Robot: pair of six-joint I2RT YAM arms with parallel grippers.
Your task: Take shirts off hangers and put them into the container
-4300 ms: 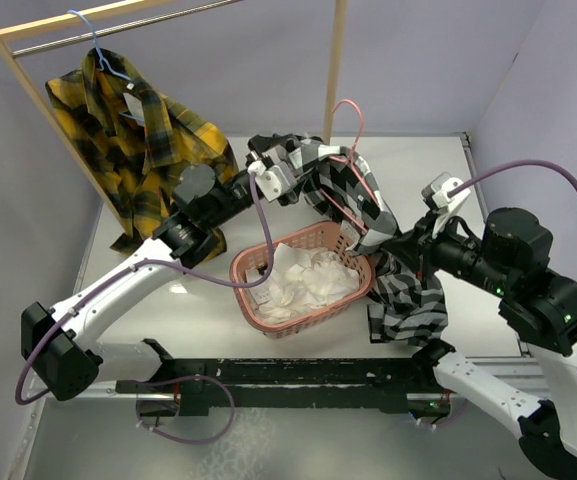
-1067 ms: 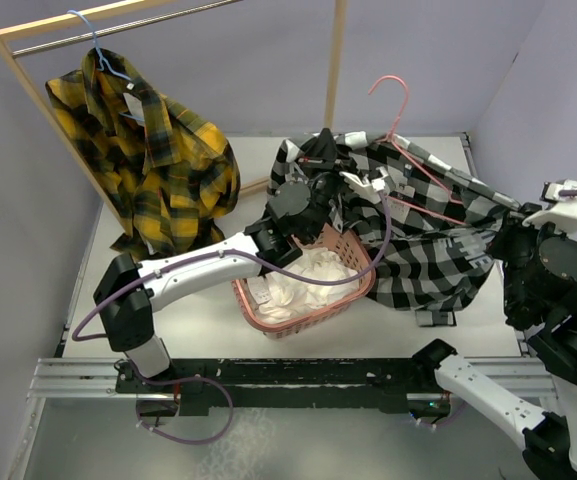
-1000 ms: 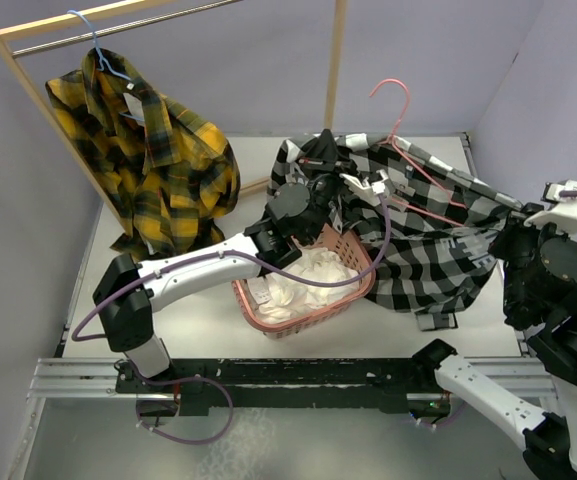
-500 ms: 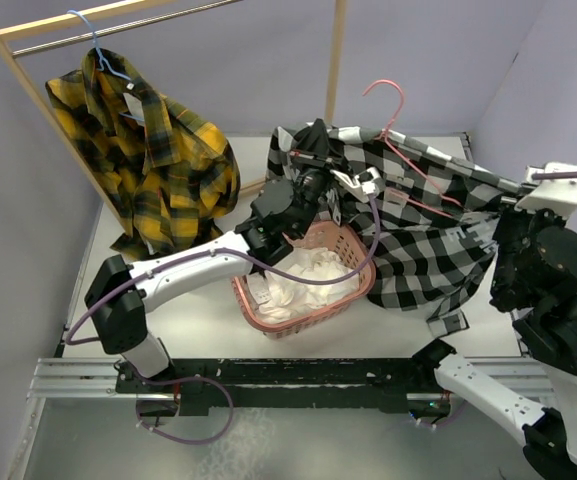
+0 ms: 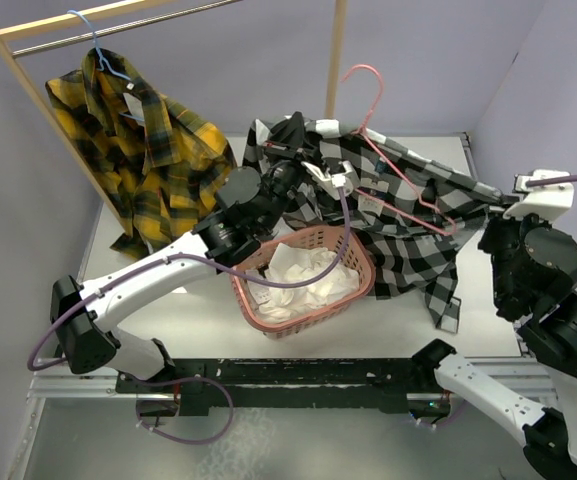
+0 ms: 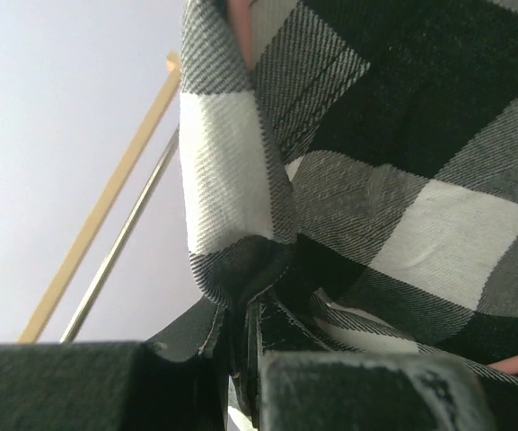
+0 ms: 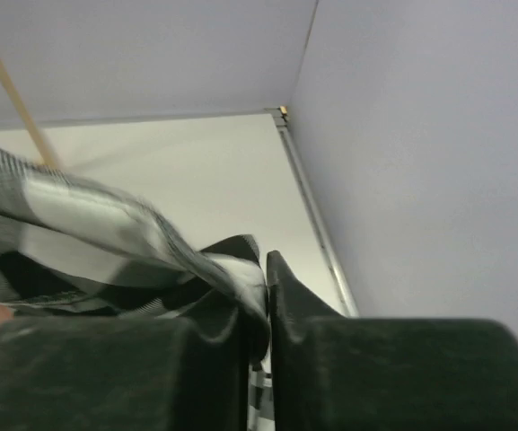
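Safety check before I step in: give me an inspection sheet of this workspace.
Surface: white table, oval pink slotted plastic basket standing on it.
Job's things: black and white checked shirt stretched between both tools, pink wire hanger inside; yellow and dark checked shirt on light blue wire hanger; basket holds no shirt.
Clutter: plain white cloth in basket.
Tools: left tool and right tool both shut on the black and white shirt.
Cables: purple cable loops over basket.
Surroundings: wooden rack with metal rod; lilac walls.
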